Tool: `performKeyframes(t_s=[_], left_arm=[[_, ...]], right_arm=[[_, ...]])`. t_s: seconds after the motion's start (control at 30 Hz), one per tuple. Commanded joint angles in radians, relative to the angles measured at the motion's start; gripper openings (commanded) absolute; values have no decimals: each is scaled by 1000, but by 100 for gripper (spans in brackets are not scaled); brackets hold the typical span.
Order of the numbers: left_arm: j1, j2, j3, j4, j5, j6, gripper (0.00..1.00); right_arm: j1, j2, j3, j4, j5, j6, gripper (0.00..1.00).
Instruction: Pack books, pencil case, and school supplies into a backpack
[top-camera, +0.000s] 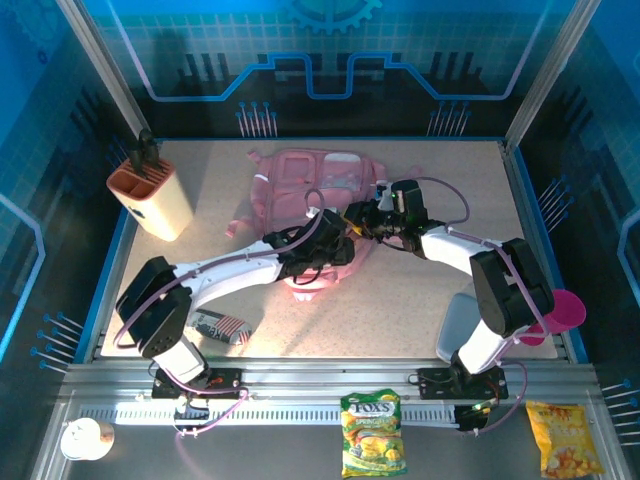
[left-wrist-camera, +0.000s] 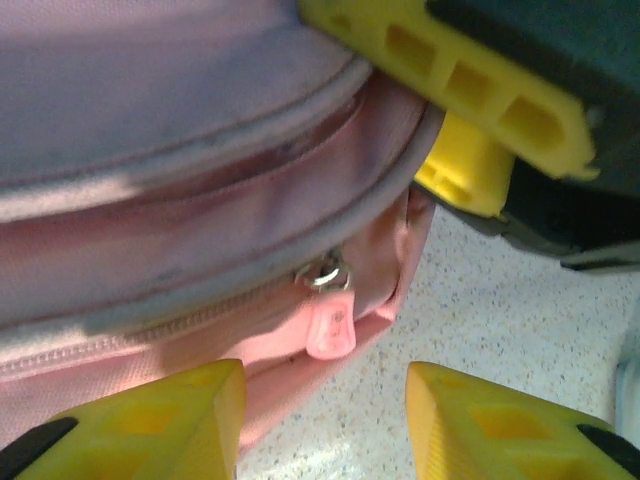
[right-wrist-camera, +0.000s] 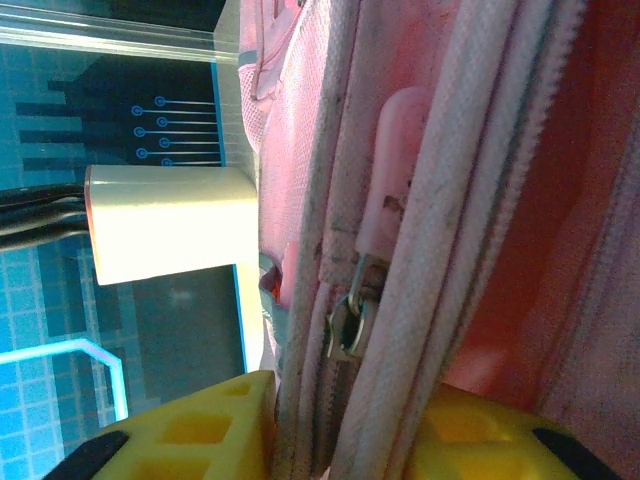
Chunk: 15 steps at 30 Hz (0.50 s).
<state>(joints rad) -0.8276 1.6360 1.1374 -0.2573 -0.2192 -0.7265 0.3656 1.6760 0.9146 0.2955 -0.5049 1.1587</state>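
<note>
Speckled tabletop (top-camera: 400, 290) carries the backpack (top-camera: 310, 175) at centre. Its zipper pull (left-wrist-camera: 330, 330) hangs just above the partly open left gripper (left-wrist-camera: 322, 395). The right gripper (right-wrist-camera: 345, 420) pinches the backpack's seam.

The backpack (top-camera: 310, 175) lies centrally, holder (top-camera: 152, 200) back-left, pencil case (top-camera: 222, 327) front-left.

I can read one brand from here: "FOX'S" on the green-and-yellow candy bag (top-camera: 372, 433) at the near edge. Print on the orange bag (top-camera: 564, 438) to its right is too small to read.
</note>
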Motion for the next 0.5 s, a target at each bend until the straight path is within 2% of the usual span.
performKeyframes(t_s=[0.0, 0.17, 0.47], left_arm=[[-9, 30, 54, -13, -76, -17, 43], [-21, 57, 58, -2, -107, -47, 37], [-28, 113, 100, -20, -103, -29, 36]], right_arm=[[19, -25, 26, 25, -14, -25, 32], [21, -22, 24, 34, -17, -16, 32], [21, -18, 19, 52, -26, -8, 32]])
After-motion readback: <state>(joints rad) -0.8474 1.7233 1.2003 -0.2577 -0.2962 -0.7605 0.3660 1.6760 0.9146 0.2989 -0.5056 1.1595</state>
